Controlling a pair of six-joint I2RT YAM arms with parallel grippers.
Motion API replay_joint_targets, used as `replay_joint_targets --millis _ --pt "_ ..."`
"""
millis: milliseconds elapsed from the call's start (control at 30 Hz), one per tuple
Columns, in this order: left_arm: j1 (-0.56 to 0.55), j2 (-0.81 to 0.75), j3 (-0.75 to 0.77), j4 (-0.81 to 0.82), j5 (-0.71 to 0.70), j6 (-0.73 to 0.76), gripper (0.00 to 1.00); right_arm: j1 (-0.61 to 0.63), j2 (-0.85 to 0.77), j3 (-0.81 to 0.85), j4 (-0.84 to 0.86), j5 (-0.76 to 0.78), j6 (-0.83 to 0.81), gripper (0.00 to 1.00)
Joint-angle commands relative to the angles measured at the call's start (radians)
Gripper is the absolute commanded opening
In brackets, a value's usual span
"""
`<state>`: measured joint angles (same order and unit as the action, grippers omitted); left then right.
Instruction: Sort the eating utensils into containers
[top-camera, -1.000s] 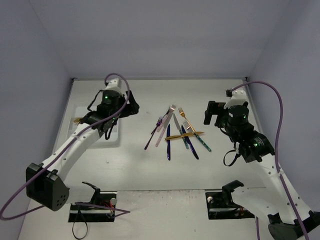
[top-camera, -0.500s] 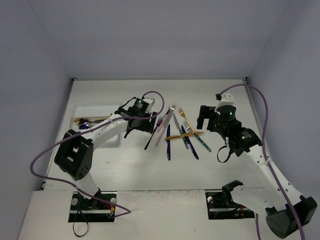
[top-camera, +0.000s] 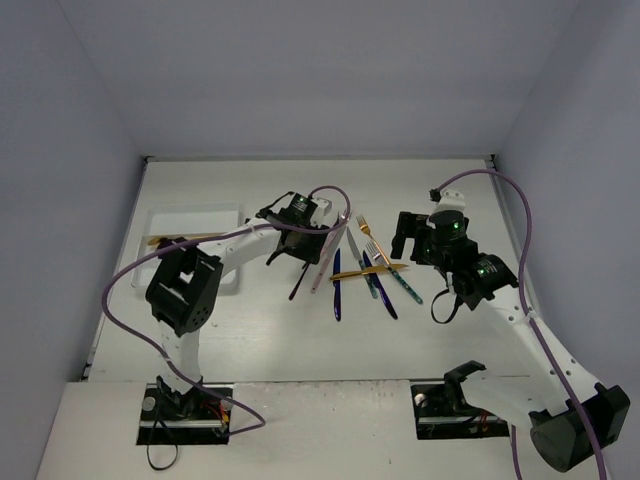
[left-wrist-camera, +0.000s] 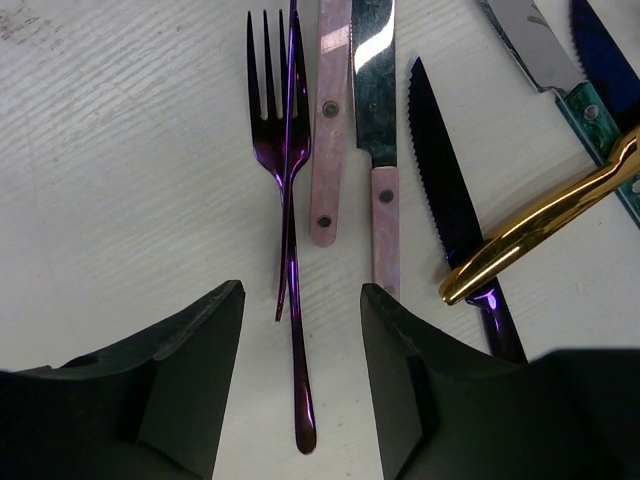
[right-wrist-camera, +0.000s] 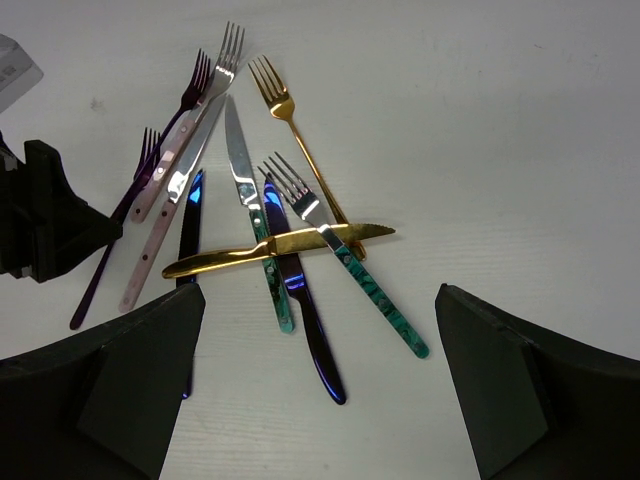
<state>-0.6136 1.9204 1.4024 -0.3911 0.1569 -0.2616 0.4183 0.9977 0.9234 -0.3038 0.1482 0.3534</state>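
The utensils lie in a loose pile at mid-table. My left gripper is open and low over the pile's left edge, a finger on each side of the thin handle of a purple fork, not touching it. A second purple fork lies against it, with a pink-handled fork and knife just right. My right gripper is open wide and empty above the gold knife, a dark blue knife and a teal-handled fork. The white tray at left holds a gold utensil.
The left arm reaches across the tray's right side, hiding part of it. A gold fork and a teal-handled knife lie under the gold knife. A second dark blue knife lies left of them. The left gripper shows in the right wrist view.
My left arm has swung right from over the tray to the pile's left edge and come down over the purple fork. My right gripper has edged left toward the pile.
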Motion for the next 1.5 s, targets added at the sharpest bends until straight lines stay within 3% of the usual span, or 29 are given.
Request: replay_joint_targets --millis 0,333,733,1067,1133,1467 --pt "-0.003 0.016 0.084 0.002 0.015 0.034 0.44 -0.006 -0.007 0.005 0.045 -0.005 0.027 0.99" --pt "-0.003 0.081 0.127 -0.008 0.001 0.033 0.36 -0.006 -0.008 -0.001 0.046 -0.007 0.032 0.99" --pt "-0.002 0.092 0.132 -0.012 0.006 0.025 0.10 -0.006 -0.001 0.000 0.046 0.001 0.026 0.99" --pt "-0.003 0.071 0.125 -0.019 -0.005 0.019 0.09 -0.006 0.016 0.002 0.046 -0.002 0.027 1.00" --pt "-0.003 0.068 0.125 -0.023 -0.016 0.019 0.00 -0.006 0.018 0.003 0.046 -0.001 0.025 1.00" --pt "-0.002 0.032 0.122 -0.014 -0.056 0.004 0.00 -0.006 0.015 0.003 0.046 -0.001 0.022 1.00"
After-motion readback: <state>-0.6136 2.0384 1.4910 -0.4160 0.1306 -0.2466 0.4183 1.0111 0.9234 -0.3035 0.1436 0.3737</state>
